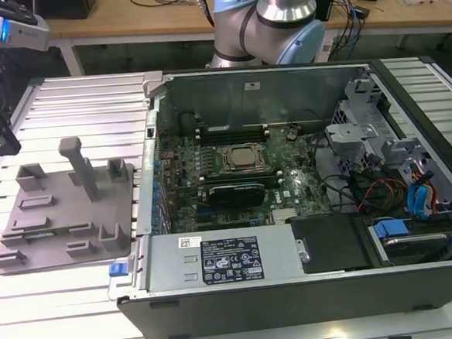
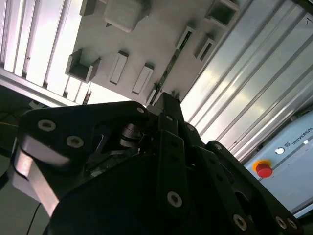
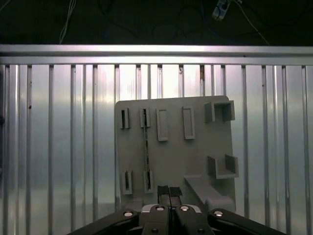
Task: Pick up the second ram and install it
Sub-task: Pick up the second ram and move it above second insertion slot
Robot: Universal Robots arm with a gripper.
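Under my gripper (image 3: 169, 191), its jaws closed on nothing, the ram (image 3: 145, 152) stands on edge in slots of the tray (image 3: 195, 156). It looks light, stiff and fragile; I judge a mid-length pinch across its flat faces safest.

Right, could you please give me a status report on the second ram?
Gripper near tray, fingers shut, empty. Second ram on edge in tray slot. Tall post alongside.

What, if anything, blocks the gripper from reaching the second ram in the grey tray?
Probably nothing, so likely reachable: the second ram stands on edge in the grey tray, uncovered, and the gripper hovers above the tray with open space between.
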